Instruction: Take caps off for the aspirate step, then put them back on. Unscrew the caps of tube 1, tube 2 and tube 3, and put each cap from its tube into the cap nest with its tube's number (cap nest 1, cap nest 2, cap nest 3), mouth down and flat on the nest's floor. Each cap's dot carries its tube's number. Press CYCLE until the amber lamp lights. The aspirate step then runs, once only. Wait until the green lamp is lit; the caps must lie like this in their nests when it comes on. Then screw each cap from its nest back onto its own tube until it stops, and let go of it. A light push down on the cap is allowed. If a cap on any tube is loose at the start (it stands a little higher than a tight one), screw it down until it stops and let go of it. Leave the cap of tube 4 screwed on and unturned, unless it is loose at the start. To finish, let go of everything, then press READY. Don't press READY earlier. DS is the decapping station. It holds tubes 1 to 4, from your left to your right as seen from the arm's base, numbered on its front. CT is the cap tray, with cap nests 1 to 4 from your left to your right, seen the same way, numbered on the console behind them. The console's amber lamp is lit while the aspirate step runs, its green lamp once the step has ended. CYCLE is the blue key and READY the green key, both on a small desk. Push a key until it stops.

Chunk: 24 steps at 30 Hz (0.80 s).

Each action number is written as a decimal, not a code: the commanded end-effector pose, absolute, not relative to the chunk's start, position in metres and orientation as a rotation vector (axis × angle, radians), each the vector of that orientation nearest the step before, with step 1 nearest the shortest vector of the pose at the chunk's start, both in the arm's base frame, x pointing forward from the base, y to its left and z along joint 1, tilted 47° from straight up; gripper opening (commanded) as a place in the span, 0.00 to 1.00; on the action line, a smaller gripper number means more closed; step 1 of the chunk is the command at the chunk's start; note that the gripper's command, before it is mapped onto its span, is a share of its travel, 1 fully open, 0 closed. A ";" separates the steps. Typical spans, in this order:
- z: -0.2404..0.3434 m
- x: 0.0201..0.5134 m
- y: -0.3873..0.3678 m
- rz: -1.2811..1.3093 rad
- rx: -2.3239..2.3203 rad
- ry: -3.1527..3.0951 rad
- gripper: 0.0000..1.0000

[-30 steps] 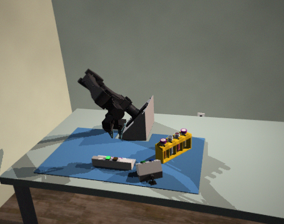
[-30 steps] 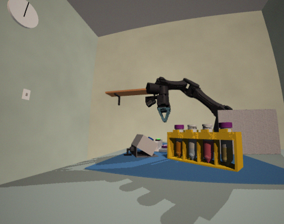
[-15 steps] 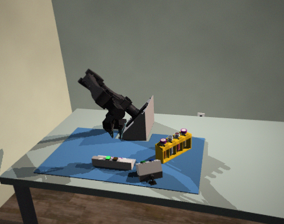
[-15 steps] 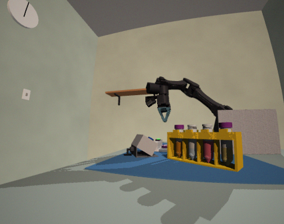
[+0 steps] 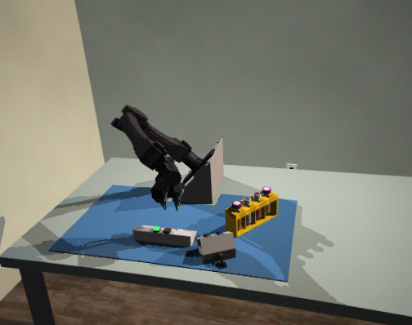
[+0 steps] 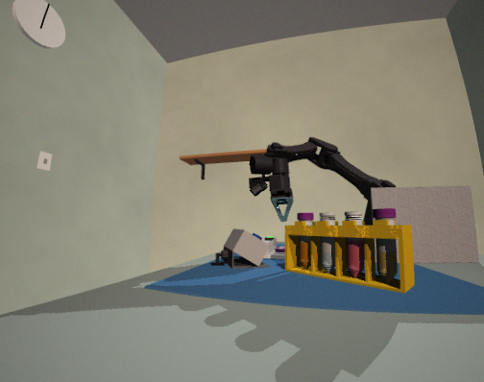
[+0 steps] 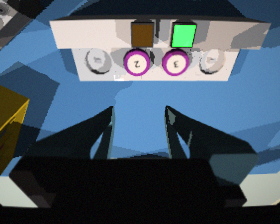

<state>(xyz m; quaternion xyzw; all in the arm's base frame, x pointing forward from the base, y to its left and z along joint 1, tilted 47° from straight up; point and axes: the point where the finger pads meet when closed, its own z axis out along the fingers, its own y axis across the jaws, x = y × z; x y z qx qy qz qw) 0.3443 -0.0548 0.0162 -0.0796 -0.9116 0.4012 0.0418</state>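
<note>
1. While the gripper [image 7: 139,131] is hanging half open and gripping nothing above the mat, cap 2 [image 7: 136,63] and cap 3 [image 7: 175,63] are lying in the tray [image 7: 231,60] at its 12 o'clock, well apart from the fingertips.
2. Cap 2 is sitting almost dead ahead, cap 3 slightly toward 1 o'clock, beneath the green lamp [image 7: 184,35], so I judge cap 2 the straighter reach.

Wall clock [image 6: 38,22], wooden shelf [image 6: 218,156], blue mat [image 5: 112,224] on grey table [image 5: 357,245].

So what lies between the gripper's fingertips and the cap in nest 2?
In the wrist view only bare blue mat separates the open gripper from cap 2, seated in the cap tray.
</note>
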 end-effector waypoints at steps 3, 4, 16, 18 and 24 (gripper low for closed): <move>0.003 0.356 -0.063 1.241 -0.219 -2.852 0.47; -0.001 0.356 -0.067 1.242 -0.219 -2.852 0.47; -0.035 0.353 -0.103 1.243 -0.219 -2.852 0.47; -0.038 0.353 -0.107 1.243 -0.219 -2.852 0.47; -0.038 0.353 -0.107 1.243 -0.219 -2.852 0.47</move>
